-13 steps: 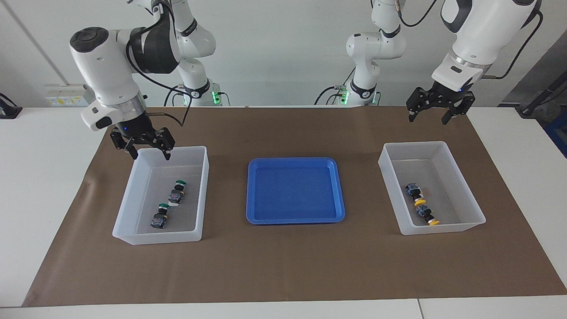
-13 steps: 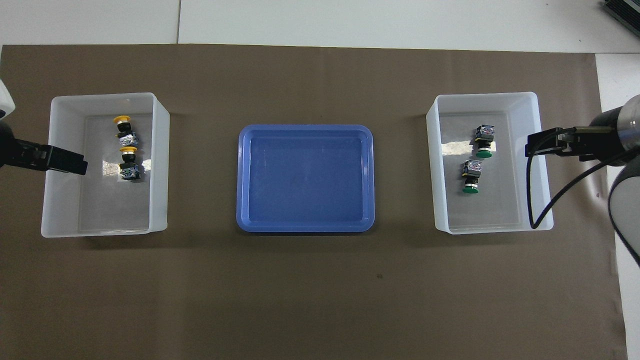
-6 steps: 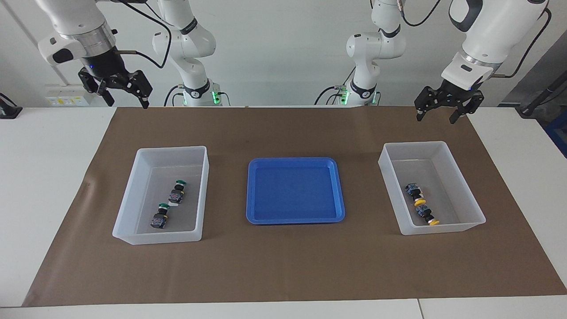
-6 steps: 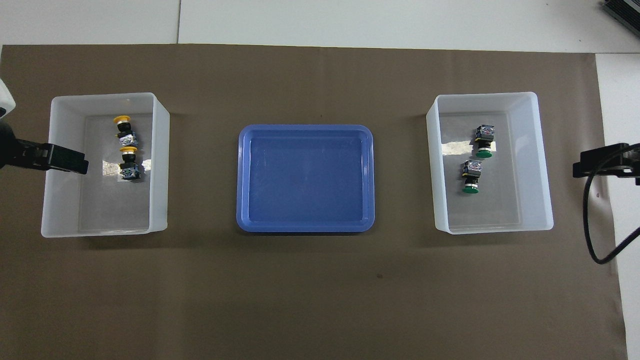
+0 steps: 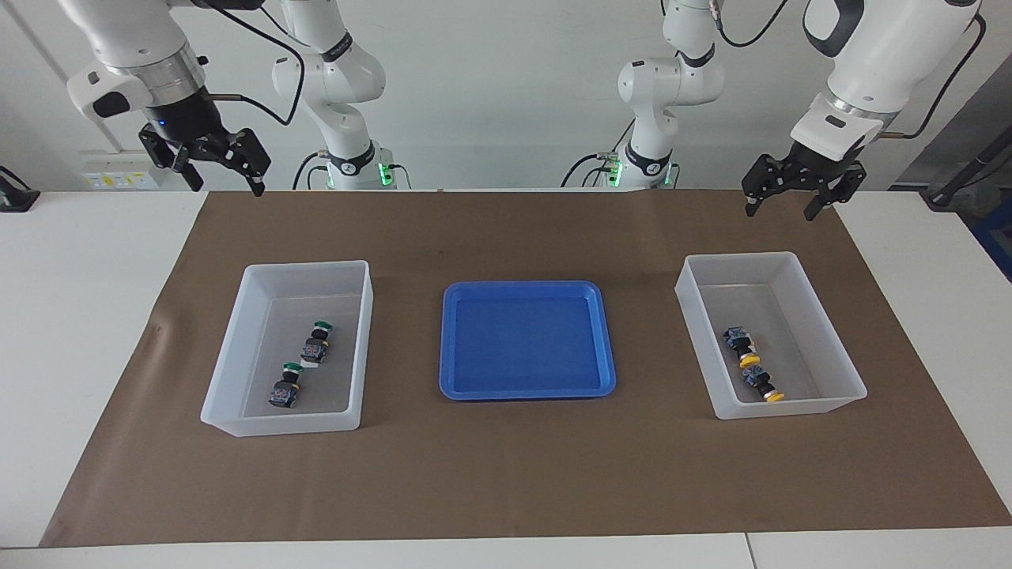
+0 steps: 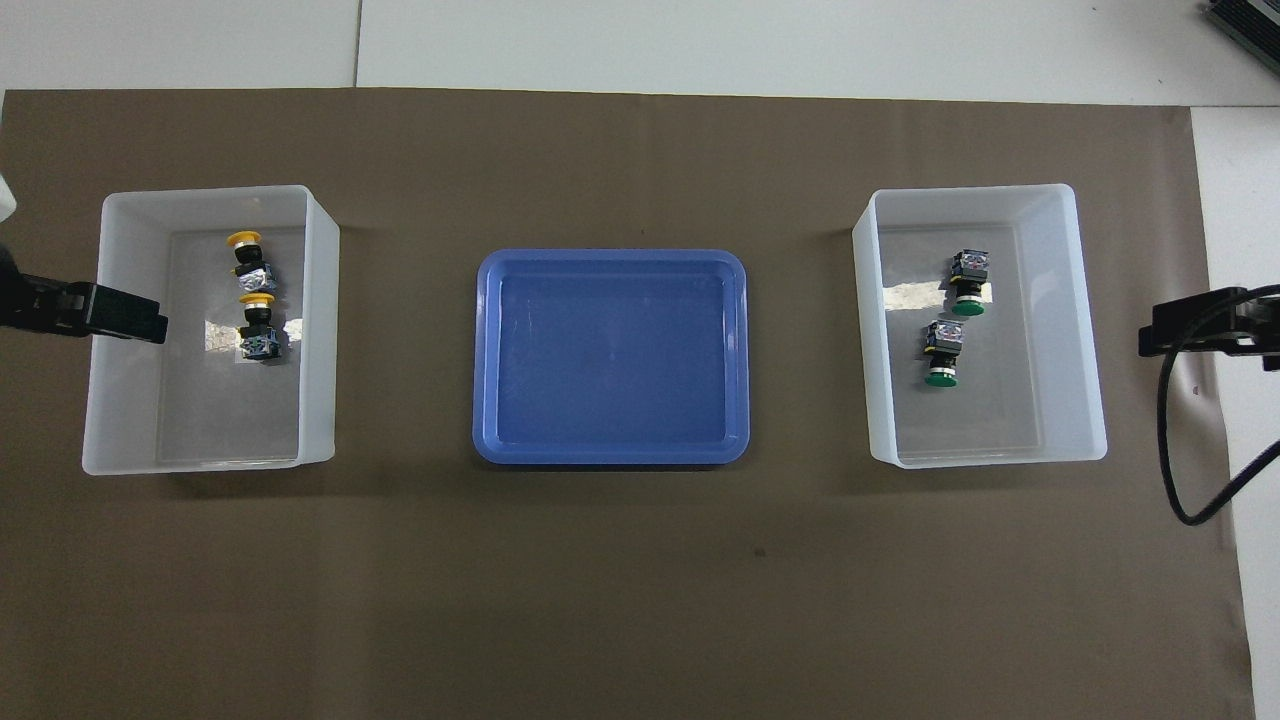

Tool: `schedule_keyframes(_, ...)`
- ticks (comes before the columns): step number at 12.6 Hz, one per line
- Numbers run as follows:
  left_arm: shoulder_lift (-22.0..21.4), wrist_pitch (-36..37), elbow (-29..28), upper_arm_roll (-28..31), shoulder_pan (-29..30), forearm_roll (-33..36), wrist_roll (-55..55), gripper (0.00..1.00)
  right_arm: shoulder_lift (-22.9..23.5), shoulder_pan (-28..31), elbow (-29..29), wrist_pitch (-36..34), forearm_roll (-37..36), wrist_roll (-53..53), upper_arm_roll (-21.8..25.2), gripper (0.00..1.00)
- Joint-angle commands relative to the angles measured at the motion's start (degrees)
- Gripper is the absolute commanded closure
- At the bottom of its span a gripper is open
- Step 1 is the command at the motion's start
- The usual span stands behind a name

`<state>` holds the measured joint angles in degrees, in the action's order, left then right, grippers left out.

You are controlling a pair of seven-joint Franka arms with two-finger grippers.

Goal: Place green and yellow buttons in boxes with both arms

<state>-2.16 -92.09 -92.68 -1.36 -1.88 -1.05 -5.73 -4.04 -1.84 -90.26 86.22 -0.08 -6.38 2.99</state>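
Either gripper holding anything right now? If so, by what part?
Nothing held. Left gripper and right gripper are both open and empty, raised above the table.

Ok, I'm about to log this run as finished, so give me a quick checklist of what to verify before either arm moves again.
1. Both green buttons in the box at the right arm's end: ok.
2. Both yellow buttons in the box at the left arm's end: ok.
3. Blue tray between the boxes holds no button: ok.
4. Right gripper raised, open, holding nothing: ok.
5. Left gripper raised, open, holding nothing: ok.
6. No button lying on the brown mat: ok.
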Motion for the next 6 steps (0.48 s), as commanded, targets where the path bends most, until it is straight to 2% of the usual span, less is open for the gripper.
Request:
schedule_keyframes(1,-1.3,-0.9,-1.3,-0.1,0.4,0.6,0.2,0.00,-0.6,0.7,-0.6,-1.0,-0.2,1.2,-0.9,0.00)
schedule_keyframes(6,-1.3,-0.4,-1.3,0.0,0.3,0.6,0.2,0.00,-1.2,0.8,-1.8,0.9,-1.3,3.5,-0.7,0.00)
